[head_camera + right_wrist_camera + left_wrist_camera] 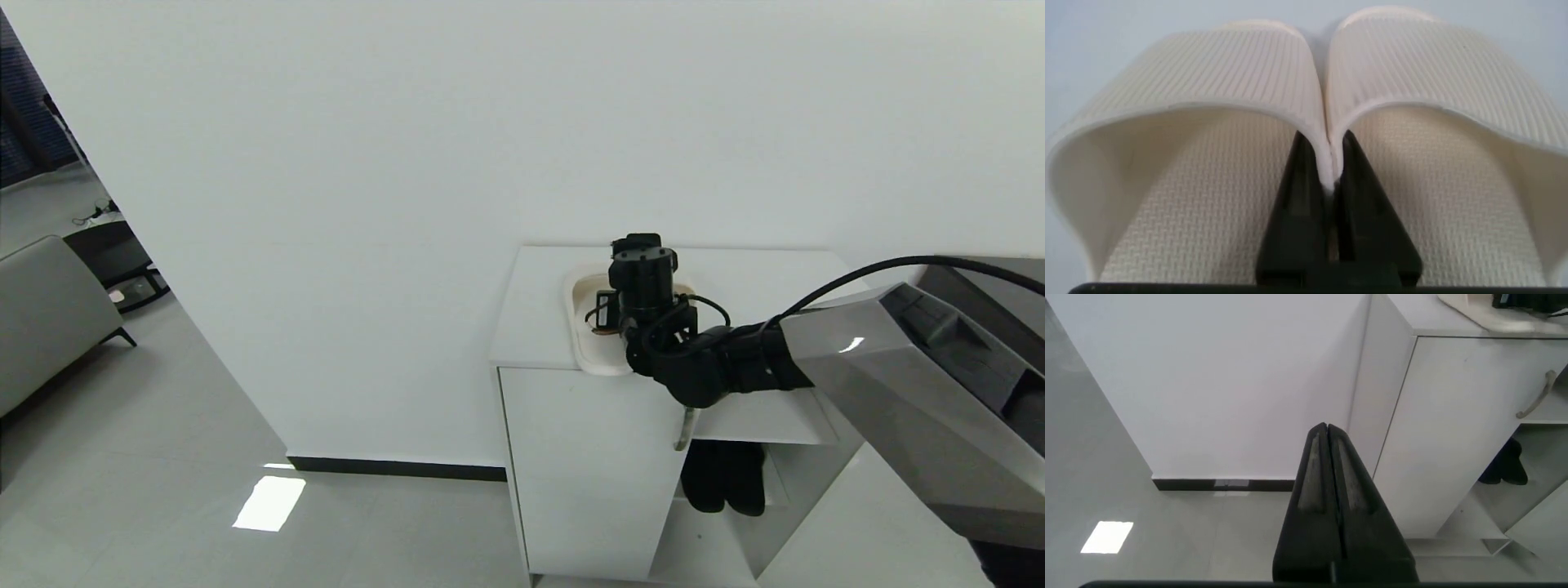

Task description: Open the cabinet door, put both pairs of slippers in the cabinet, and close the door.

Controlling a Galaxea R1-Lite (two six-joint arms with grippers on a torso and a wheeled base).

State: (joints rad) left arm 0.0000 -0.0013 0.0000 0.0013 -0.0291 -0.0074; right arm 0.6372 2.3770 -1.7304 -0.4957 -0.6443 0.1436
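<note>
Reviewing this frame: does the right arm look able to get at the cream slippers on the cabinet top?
Yes, apparently: the right gripper is at the cream slippers, its fingers pinched on the pair's two inner strap edges, on the cabinet top. Nothing stands between them.

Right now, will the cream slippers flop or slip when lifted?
Probably light: the cream slippers look like thin foam. The right tool pinches only their inner strap edges, so soles may sag. Ribbed texture likely resists slipping.
</note>
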